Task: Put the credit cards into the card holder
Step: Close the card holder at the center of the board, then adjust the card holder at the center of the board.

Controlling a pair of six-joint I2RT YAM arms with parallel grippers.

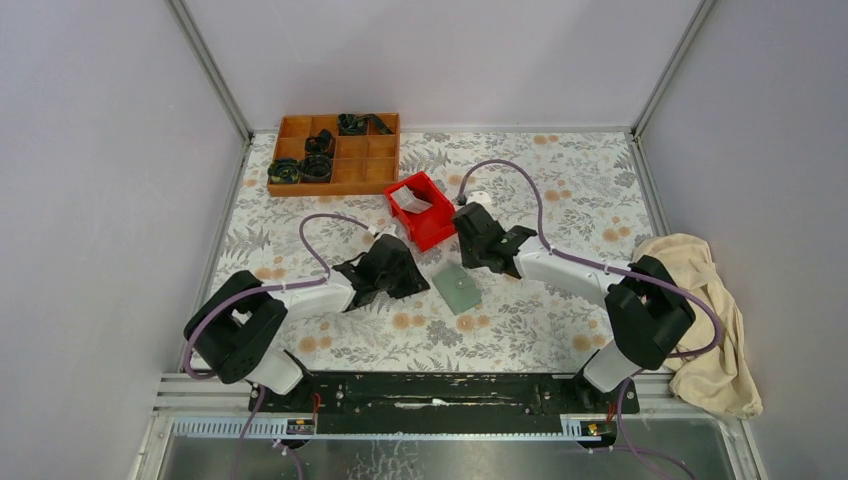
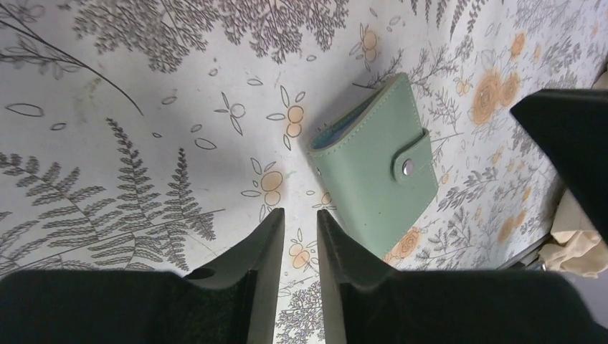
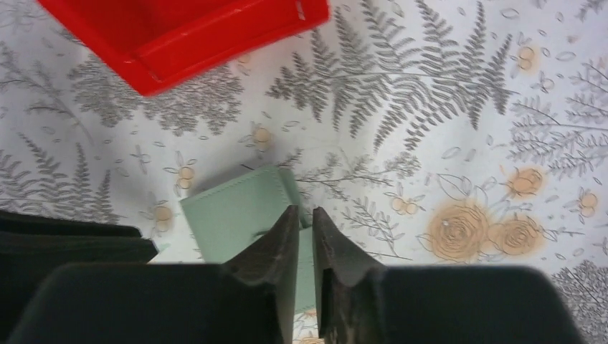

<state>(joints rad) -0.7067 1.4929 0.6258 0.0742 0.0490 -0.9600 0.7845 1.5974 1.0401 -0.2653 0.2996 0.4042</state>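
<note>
card holder (image 1: 456, 287) lies shut and flat on the floral table (image 1: 560, 180), between your two grippers and just on the near side of the red bin (image 1: 437, 228). from above, its long axis runs on a diagonal: the far end leans toward the left arm's side and the near end toward the right arm's base. in the left wrist view the strap with the metal snap (image 2: 407, 167) is buttoned down. it wraps over the edge turned toward the right arm. the opposite edge faces your left gripper (image 2: 300, 211).

your left gripper's fingers stand a little apart with bare table showing through the gap, and they hold nothing. their tips are just short of the holder's near corner. your right gripper (image 3: 305, 209) has only a slit between its fingers. green shows through that slit and nothing is pinched. the left wrist view shows the holder lying free, with nothing touching it.

the red bin holds a whitish card (image 1: 410, 200) propped at a slant. something darker is under it, too small to name. at the far left, the wooden compartment tray (image 1: 372, 172) holds black coiled parts (image 1: 285, 172) in several of its cells. a beige cloth (image 1: 712, 320) is bunched at the table's right edge.
</note>
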